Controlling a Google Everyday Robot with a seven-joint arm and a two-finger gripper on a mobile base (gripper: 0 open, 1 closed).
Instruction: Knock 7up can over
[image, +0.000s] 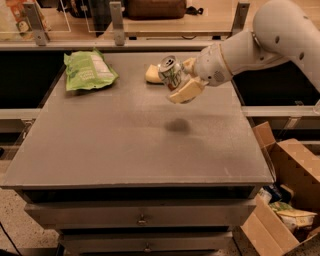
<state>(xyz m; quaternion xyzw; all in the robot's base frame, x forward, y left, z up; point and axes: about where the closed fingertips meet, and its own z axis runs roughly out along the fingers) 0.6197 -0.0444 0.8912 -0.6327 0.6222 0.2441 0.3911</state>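
Note:
The 7up can (170, 71) is white and green with a silver top. It hangs tilted in the air above the back middle of the grey table (125, 145), and its shadow lies on the tabletop below it. My gripper (179, 79) reaches in from the right on a white arm and is shut on the can. One tan finger (186, 91) lies across the near side of the can and the other is behind it.
A green chip bag (89, 70) lies at the table's back left. A yellow sponge (152, 75) lies just behind and left of the can. Open cardboard boxes (285, 200) stand on the floor to the right. A railing runs behind the table.

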